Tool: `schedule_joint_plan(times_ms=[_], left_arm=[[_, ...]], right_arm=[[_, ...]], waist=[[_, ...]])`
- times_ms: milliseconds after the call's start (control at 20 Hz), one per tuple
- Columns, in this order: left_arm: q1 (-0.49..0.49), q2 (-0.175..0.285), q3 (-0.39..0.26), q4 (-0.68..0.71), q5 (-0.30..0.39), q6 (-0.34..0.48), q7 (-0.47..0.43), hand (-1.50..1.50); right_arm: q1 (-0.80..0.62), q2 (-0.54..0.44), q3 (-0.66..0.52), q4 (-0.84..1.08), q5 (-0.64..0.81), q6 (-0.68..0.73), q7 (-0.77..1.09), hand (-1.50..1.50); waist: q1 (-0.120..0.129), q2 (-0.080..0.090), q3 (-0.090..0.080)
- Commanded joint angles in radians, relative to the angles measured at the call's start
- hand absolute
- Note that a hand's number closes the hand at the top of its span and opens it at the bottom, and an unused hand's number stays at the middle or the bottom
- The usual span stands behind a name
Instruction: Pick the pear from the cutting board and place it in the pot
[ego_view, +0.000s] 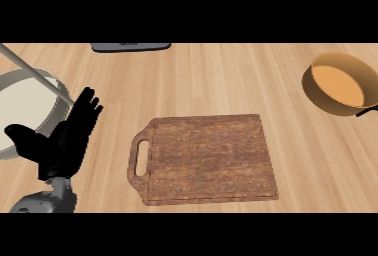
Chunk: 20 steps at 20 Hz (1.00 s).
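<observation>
You have one hand in view, the left hand (66, 137) at 8 o'clock, fingers straight and released, holding nothing. One wooden cutting board (207, 157) lies at centre, one copper pot (319, 100) at 2 o'clock. Where the pear is, you cannot tell.

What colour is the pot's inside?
Orange, with a darker brown wall around it: the pot shows best in the head view.

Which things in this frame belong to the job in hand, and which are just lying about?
Belongs to the job:
- cutting board, centre, no pear showing on it
- pot, far right
- left hand, open, at the left

Lying about:
- white round dish at the left edge
- grey rod across it
- dark grey object at the top
</observation>
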<state>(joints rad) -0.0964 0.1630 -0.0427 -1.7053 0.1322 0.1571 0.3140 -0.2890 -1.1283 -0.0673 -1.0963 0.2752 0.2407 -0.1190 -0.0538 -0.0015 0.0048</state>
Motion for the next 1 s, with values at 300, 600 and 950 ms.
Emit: schedule_joint_plan(times_ms=[300, 600, 950], left_arm=[[-0.039, -0.002, -0.019, -0.004, -0.005, -0.016, 0.034, 0.00], [-0.042, 0.005, -0.009, 0.038, -0.007, -0.053, -0.017, 0.00], [-0.070, -0.012, -0.012, 0.070, -0.004, -0.067, -0.004, 0.00]], right_arm=[[-0.049, -0.220, -0.273, 0.258, -0.112, 0.057, -0.479, 1.50], [-0.166, -0.260, -0.331, 0.269, -0.210, 0.203, -0.457, 1.50], [-0.383, -0.215, -0.217, 0.220, -0.193, 0.240, -0.190, 1.50]], waist=[[0.056, 0.003, -0.003], [0.066, 0.004, -0.005], [0.091, 0.010, -0.007]])
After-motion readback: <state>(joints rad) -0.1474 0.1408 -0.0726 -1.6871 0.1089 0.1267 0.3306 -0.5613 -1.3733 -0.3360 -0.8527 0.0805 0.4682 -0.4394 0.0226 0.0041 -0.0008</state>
